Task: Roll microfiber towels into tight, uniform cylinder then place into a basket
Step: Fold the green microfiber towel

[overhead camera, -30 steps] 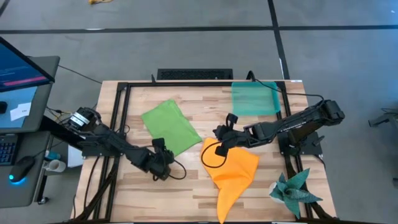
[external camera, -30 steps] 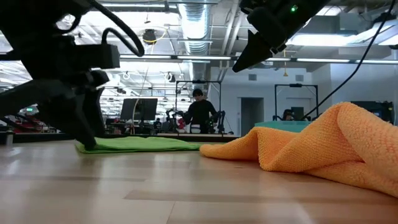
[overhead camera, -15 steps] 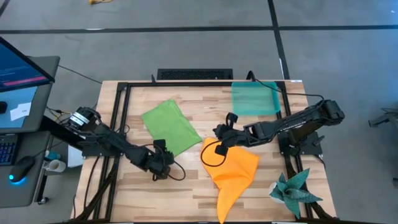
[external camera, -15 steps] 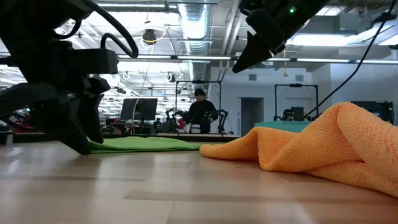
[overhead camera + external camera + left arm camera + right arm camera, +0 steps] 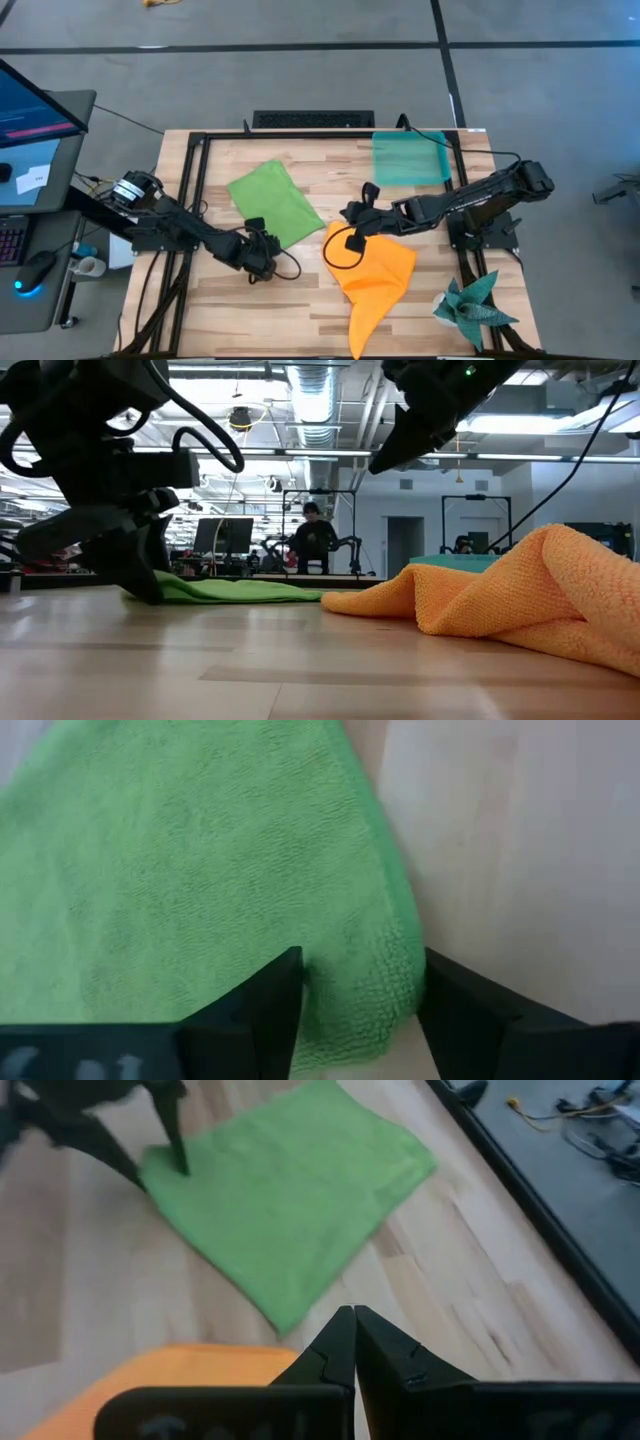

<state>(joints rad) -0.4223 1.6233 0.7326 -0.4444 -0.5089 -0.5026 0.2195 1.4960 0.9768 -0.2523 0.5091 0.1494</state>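
While the left hand (image 5: 258,243) sat low at the near corner of the green towel (image 5: 273,203), its two fingers (image 5: 262,1008) were spread apart with that corner between them, not clamped on it yet as far as I could see. That towel lay flat toward the left-middle of the worktop (image 5: 300,300). Over on the other side, the right hand (image 5: 358,213) hovered just above the top edge of the orange towel (image 5: 372,278), fingers (image 5: 330,1348) pinched together on nothing. That orange one was rumpled and humped up near the middle, tapering to a point at the front edge. The teal basket (image 5: 409,157) sat at the back right, well apart from both towels. A spiky dark teal potted plant stood at the front right corner.
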